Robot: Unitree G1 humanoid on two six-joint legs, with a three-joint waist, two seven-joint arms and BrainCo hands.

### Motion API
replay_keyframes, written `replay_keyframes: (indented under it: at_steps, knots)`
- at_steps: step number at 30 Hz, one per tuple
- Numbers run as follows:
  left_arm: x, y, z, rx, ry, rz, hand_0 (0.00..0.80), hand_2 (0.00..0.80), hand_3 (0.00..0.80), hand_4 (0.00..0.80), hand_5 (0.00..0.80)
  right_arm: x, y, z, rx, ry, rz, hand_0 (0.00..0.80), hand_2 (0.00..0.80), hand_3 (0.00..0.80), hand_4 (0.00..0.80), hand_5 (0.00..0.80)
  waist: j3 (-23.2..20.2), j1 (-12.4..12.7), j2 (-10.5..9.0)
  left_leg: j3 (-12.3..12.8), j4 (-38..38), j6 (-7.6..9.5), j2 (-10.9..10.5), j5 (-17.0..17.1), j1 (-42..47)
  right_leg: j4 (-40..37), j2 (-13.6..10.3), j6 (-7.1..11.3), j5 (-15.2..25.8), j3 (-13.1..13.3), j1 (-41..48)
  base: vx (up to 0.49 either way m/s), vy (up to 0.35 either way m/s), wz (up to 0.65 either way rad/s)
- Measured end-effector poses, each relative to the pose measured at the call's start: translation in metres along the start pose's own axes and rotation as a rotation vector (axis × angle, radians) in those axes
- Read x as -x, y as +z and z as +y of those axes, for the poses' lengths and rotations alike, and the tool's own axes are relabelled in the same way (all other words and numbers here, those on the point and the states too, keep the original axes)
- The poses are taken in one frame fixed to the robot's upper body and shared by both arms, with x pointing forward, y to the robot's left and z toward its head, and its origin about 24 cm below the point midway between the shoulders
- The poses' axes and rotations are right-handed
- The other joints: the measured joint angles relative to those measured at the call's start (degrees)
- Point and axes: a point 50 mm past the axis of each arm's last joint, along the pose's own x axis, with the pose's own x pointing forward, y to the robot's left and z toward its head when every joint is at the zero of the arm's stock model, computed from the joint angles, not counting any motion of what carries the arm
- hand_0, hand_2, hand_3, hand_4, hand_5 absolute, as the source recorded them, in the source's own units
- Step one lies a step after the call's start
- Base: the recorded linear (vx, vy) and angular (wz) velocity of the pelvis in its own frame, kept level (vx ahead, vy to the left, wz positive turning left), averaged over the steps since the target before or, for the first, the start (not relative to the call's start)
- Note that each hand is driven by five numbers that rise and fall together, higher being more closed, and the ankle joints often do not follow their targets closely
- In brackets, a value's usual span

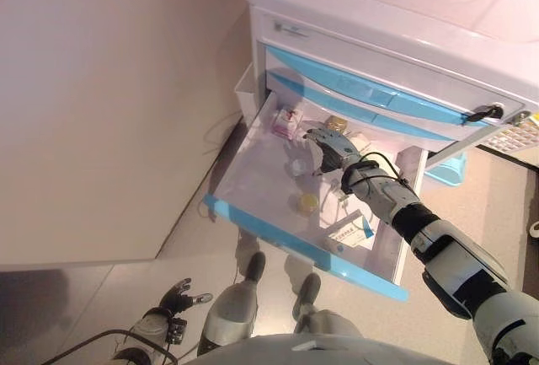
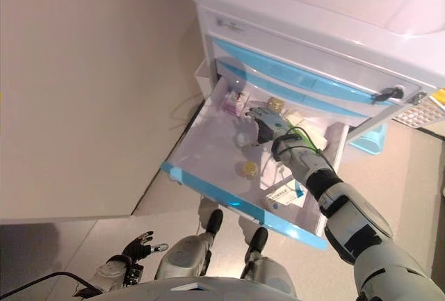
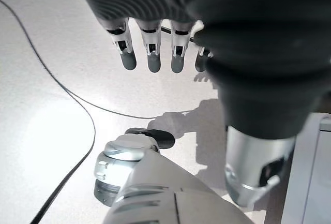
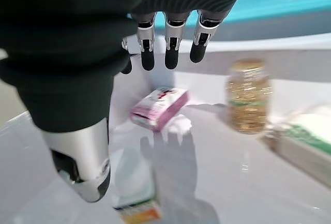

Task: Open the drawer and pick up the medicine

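The white drawer [image 1: 244, 181] with a blue front edge [image 1: 303, 247] stands pulled open. Inside lie a pink medicine box [image 1: 287, 123] [image 4: 159, 108] at the back, an amber bottle [image 1: 337, 122] [image 4: 246, 95], a small yellow-capped jar [image 1: 306, 202], a white box with blue print [image 1: 352, 230] and a white box [image 4: 135, 190] beneath the hand. My right hand [image 1: 331, 151] hovers open inside the drawer, fingers [image 4: 170, 53] straight and pointing toward the pink box, holding nothing. My left hand [image 1: 175, 297] hangs open low beside me over the floor.
The white cabinet [image 1: 379, 11] has two shut blue-trimmed drawers [image 1: 370, 95] above the open one, with a key [image 1: 484, 113] at the right. A beige wall panel [image 1: 101, 104] stands on the left. A blue bin [image 1: 448, 169] sits on the floor at right.
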Motion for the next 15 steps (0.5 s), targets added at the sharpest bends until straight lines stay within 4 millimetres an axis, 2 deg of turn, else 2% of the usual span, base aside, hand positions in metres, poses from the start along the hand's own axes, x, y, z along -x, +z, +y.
replay_keyframes:
  at_steps: [8,15]
  knots:
    - [0.0,0.003,0.001,-0.002,0.001,-0.017,0.0,0.0,0.0,0.0,0.0,-0.002,-0.005,0.004,0.018,0.044,0.028,0.0,0.0,0.0,0.0,0.0,0.1,1.7,0.02,-1.5,0.0,0.37,-0.7,0.3,-1.1,0.0,-0.7,0.25,-0.2,-1.7,-0.4,0.02,-0.002,0.11]
    - [-0.001,0.005,0.001,-0.002,0.001,-0.023,0.0,0.0,0.0,0.0,0.0,-0.002,-0.004,0.011,0.053,0.115,0.036,0.0,0.0,0.0,0.0,0.0,1.7,1.8,-0.12,-2.5,0.1,0.56,-0.9,0.5,-1.1,0.0,-0.7,0.45,-0.3,-2.5,-0.1,0.017,-0.015,0.07]
